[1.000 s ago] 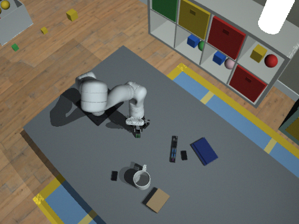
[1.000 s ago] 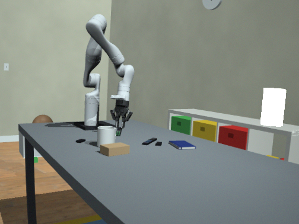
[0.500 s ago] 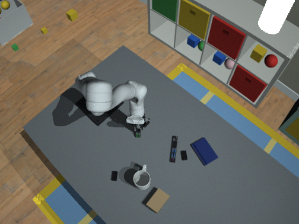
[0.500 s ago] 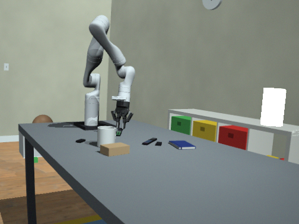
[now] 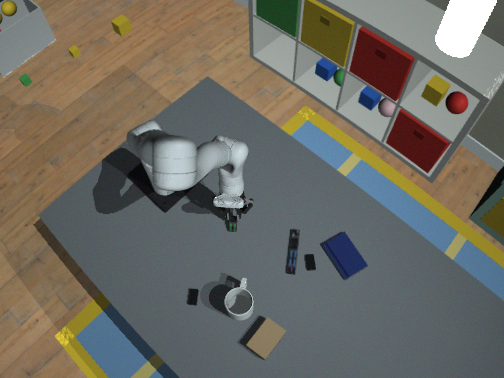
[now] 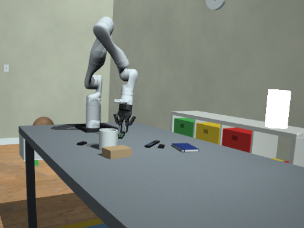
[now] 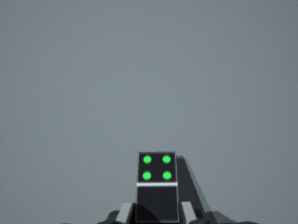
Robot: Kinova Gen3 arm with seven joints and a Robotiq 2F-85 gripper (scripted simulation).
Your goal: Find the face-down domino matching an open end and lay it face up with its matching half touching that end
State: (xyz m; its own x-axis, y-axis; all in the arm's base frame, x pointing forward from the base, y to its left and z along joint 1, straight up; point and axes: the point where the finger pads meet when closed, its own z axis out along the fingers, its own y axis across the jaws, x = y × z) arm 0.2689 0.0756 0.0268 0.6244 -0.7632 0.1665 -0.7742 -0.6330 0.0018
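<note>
Pinching the green-pipped domino (image 5: pixel 232 227) (image 6: pixel 120 136) (image 7: pixel 157 167) in the claw (image 5: pixel 233 217) (image 6: pixel 122 131) (image 7: pixel 157 210), tilted face outward, on the arm's side of the domino line (image 5: pixel 293 252) (image 6: pixel 152 143), well apart. Could twist or skid if lowered further against the surface (image 5: pixel 165 255) (image 6: pixel 181 175) (image 7: pixel 150 75); could land crooked if brushed by a pad while tipping.
</note>
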